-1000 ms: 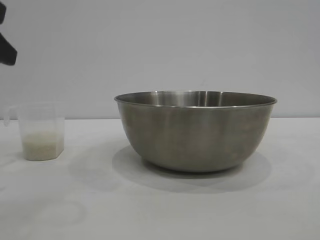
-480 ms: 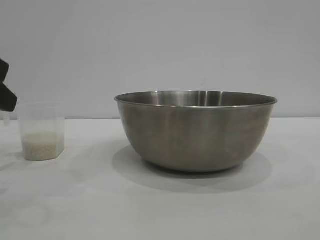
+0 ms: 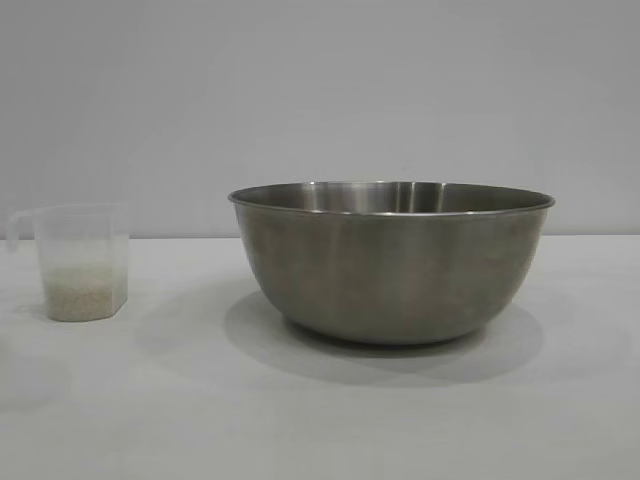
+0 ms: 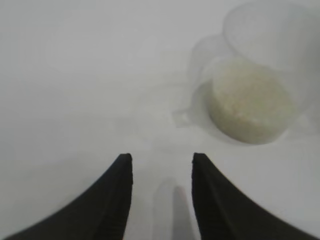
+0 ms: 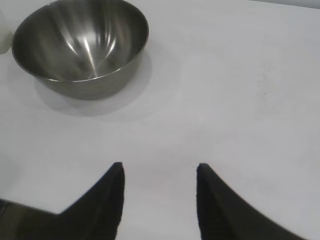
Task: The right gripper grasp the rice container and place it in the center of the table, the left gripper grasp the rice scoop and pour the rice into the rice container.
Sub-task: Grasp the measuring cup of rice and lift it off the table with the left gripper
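The steel rice container (image 3: 392, 260) stands upright and empty on the white table (image 3: 320, 420), near the middle of the exterior view; it also shows in the right wrist view (image 5: 80, 45). The translucent rice scoop (image 3: 82, 262) stands at the left, its handle pointing left, with rice (image 3: 84, 290) in its bottom. In the left wrist view the scoop (image 4: 255, 65) and its rice (image 4: 248, 102) lie just beyond my left gripper (image 4: 162, 159), which is open and empty above the table. My right gripper (image 5: 159, 167) is open and empty, well away from the container. Neither gripper shows in the exterior view.
A plain grey wall stands behind the table. The dark table edge (image 5: 20, 220) shows beside the right gripper's finger in the right wrist view.
The left gripper, seen at the exterior view's left edge above the scoop, moved down and then out of that view. The scoop and the container have not moved.
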`<control>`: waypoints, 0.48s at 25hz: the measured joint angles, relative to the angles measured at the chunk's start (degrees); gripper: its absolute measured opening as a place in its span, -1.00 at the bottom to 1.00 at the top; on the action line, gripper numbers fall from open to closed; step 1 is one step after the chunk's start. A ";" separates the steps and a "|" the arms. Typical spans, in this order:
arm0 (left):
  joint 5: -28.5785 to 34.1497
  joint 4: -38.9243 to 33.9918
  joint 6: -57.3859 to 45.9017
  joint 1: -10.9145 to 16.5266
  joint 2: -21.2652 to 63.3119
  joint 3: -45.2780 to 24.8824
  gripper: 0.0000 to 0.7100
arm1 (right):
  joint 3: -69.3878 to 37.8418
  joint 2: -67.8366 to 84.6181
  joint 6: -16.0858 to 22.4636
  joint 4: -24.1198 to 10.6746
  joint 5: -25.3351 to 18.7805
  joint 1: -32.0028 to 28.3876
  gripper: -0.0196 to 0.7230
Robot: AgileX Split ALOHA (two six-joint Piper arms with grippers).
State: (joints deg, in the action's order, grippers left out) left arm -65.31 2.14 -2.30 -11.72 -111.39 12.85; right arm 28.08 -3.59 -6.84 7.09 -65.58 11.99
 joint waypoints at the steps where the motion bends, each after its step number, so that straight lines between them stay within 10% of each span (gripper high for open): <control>1: 0.00 0.00 0.00 0.00 -0.33 0.73 -0.33 | 0.00 0.00 0.00 0.00 0.00 0.00 -0.08; 12: -0.31 -0.11 1.35 0.00 -2.64 5.01 -0.33 | 0.00 0.00 0.00 0.00 0.00 0.00 -0.08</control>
State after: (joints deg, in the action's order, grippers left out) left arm -65.62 2.03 -0.96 -11.72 -114.03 17.86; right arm 28.08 -3.59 -6.84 7.09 -65.58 11.99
